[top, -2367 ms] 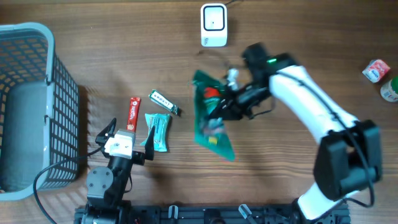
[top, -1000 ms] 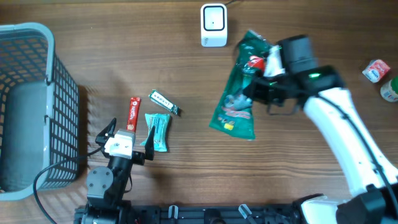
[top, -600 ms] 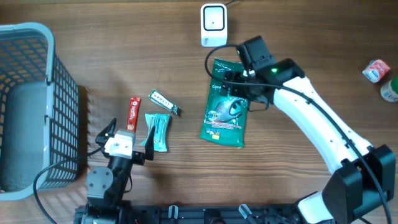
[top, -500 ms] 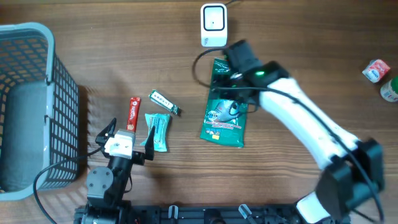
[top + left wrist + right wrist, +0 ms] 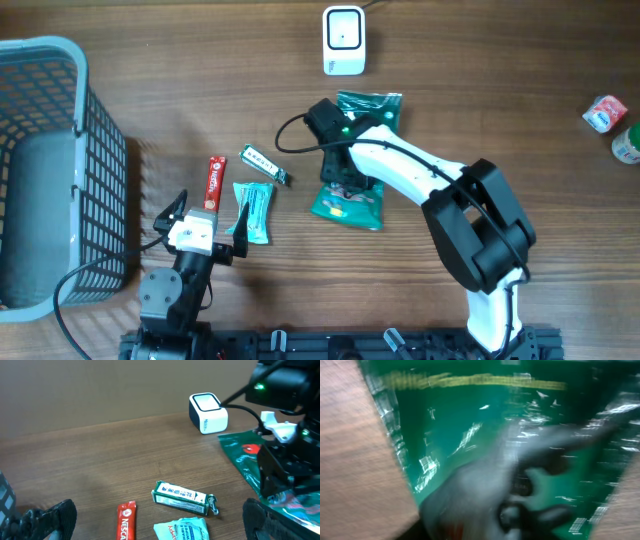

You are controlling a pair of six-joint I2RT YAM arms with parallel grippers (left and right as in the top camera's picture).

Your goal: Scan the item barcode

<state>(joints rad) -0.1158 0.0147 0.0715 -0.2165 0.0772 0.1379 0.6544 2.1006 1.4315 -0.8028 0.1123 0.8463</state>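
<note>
Right arm point(image 5: 400, 170) swung left, covering green packet point(image 5: 372, 104) (fingers point(image 5: 480, 485) blurred).

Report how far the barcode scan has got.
Done: the green bag lies flat close to the white scanner. In hand: the right gripper is down over the bag; its wrist view is blurred, so a grip cannot be confirmed. Left: showing the bag's barcode to the scanner; no scan shows. The red stick, small box and teal packet lie off to one side.

1 scanner point(image 5: 343, 40), 1 basket point(image 5: 105, 170), 1 green pouch point(image 5: 352, 206) and 5 small items point(image 5: 264, 165).
</note>
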